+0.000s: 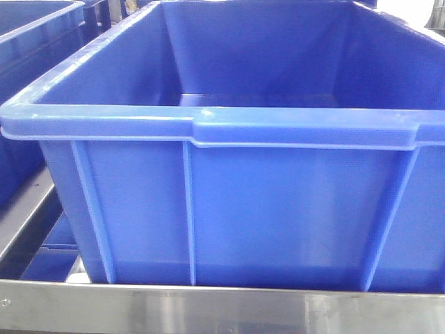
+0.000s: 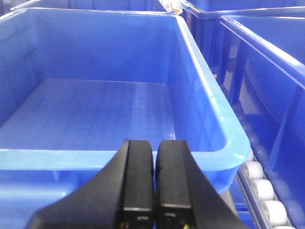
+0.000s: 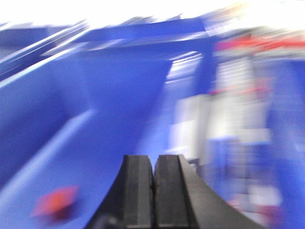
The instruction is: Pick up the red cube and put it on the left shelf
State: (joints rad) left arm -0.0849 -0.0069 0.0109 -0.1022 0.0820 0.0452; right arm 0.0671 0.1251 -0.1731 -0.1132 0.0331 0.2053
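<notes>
The red cube [image 3: 56, 202] shows as a blurred red patch on the blue floor of a crate at the lower left of the right wrist view. My right gripper [image 3: 153, 160] is shut and empty, to the right of the cube and apart from it. My left gripper [image 2: 155, 143] is shut and empty, just outside the near rim of a large blue crate [image 2: 109, 160]. The shelf's flat steel front rail [image 1: 208, 309] runs along the bottom of the front view, with a royal-blue ribbed crate [image 1: 229, 209] standing on it.
More blue crates stand to the right [image 2: 267, 57] and to the left [image 1: 31, 42]. White rollers [image 2: 259, 188] run beside the crate at the lower right of the left wrist view. The right wrist view is heavily motion-blurred.
</notes>
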